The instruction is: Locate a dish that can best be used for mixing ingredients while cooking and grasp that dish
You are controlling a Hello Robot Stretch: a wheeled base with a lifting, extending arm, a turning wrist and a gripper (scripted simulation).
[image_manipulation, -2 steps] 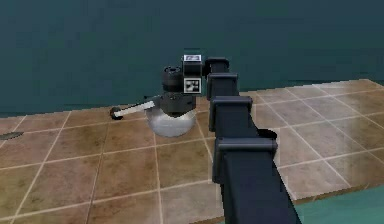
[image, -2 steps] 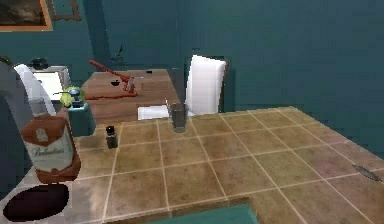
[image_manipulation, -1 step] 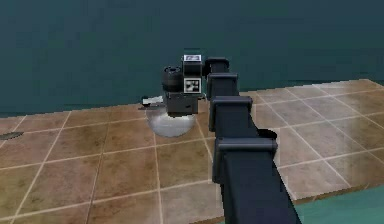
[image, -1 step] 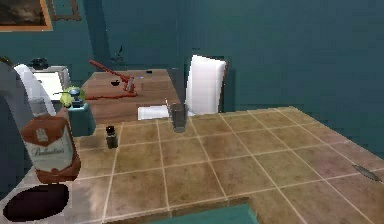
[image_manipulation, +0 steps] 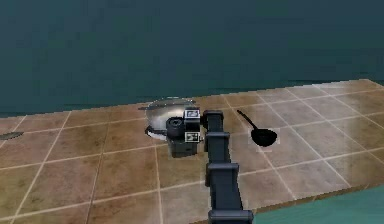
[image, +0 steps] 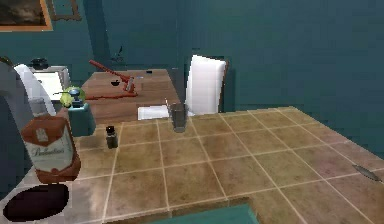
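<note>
Your arm [image_manipulation: 222, 175] rises over the tiled counter [image_manipulation: 90, 165] to the gripper [image_manipulation: 180, 132]; you cannot tell how its fingers stand or whether it holds anything. At its far end sits the silvery bowl [image_manipulation: 160, 108], a black ladle [image_manipulation: 262, 132] near it, then the teal wall [image_manipulation: 150, 50]

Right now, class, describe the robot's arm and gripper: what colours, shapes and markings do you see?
The arm is a dark, square, segmented bar. Two small white squares with black marks sit at its end, beside the dark-bodied gripper.
</note>
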